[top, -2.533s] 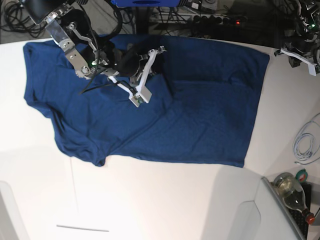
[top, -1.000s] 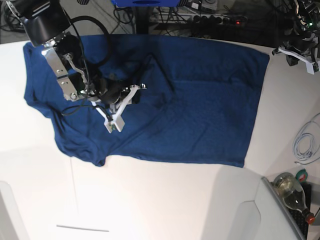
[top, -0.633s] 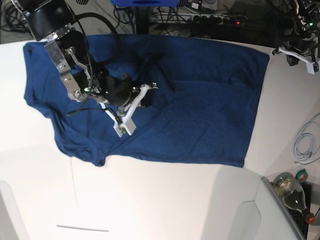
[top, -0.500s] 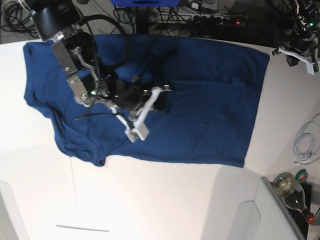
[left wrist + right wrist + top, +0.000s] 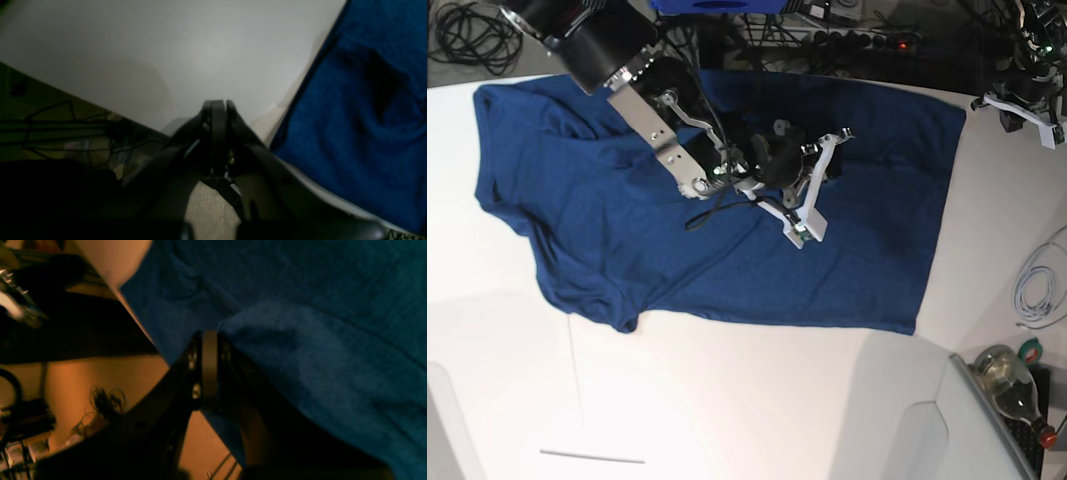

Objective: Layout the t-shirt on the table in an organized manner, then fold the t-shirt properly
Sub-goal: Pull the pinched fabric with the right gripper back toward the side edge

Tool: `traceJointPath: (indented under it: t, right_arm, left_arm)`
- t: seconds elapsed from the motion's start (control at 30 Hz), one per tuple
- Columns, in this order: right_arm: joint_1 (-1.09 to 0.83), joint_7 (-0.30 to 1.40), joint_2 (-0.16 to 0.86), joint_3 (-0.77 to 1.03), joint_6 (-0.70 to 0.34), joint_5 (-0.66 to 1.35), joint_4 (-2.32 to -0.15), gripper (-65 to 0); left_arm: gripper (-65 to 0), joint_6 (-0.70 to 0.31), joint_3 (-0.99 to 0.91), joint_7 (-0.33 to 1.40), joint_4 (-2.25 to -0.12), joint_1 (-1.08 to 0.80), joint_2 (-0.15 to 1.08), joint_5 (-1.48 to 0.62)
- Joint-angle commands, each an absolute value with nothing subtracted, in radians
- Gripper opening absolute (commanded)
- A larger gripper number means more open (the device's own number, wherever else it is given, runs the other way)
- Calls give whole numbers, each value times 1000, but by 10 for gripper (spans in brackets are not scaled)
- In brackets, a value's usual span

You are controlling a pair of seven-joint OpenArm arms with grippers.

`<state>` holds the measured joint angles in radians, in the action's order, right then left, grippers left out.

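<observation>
The dark navy t-shirt [image 5: 867,250] lies spread flat on the white table [image 5: 727,400], sleeves to the left. My right gripper [image 5: 795,160] is over the shirt's upper middle. In the right wrist view the right gripper [image 5: 209,335] is shut, and a hump of shirt [image 5: 317,340] rises right beside its tip; I cannot tell if any cloth is pinched. My left gripper [image 5: 1019,100] is at the far right table edge, just off the shirt's corner. In the left wrist view the left gripper [image 5: 217,105] is shut and empty over bare table [image 5: 200,50], with the shirt [image 5: 367,116] to its right.
A glass bottle [image 5: 1012,385] with a red cap lies at the bottom right beside a grey box wall [image 5: 957,420]. A white cable [image 5: 1037,285] coils at the right edge. Dark cables [image 5: 467,30] hang behind the table's far edge.
My right gripper has swept across the shirt, first left and toward the front, then far to the right and back. The shirt's outline has not moved. The left arm has stayed still.
</observation>
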<state>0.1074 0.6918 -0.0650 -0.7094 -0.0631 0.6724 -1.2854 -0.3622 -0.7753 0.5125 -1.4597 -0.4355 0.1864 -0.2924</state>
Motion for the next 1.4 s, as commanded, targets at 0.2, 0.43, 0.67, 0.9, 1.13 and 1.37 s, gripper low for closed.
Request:
traceJointPath:
  t: [0.2,0.43,0.67,0.9,1.13,1.37]
  right_arm:
    - [142,714,-13,-730,-68,687,-1445,-344]
    - [104,719,239,-193,-68,680,-1561,-365]
    - [386,664,355,16,-140,680,-1009,-360]
    - [544,437,344,18,-205,568,-588,-359]
    - [575,344,257,19,-205,450,-478,-363]
    - [549,341,231,19,-205,450,-478,-386]
  left_arm:
    - [-650,-357,-779,495,-1478,-421,202,-303]
    - [-650,-357,-668,495,-1612,-453,145,-305]
    - [-650,-352,-542,493,-1618,-423,73,-294]
    - [-650,-351,-573,489,-1610,-420,74,-216]
    - [-650,-351,-582,487,-1570,-420,81,-160]
    - [-650,-351,-582,487,-1532,-418,81,-156]
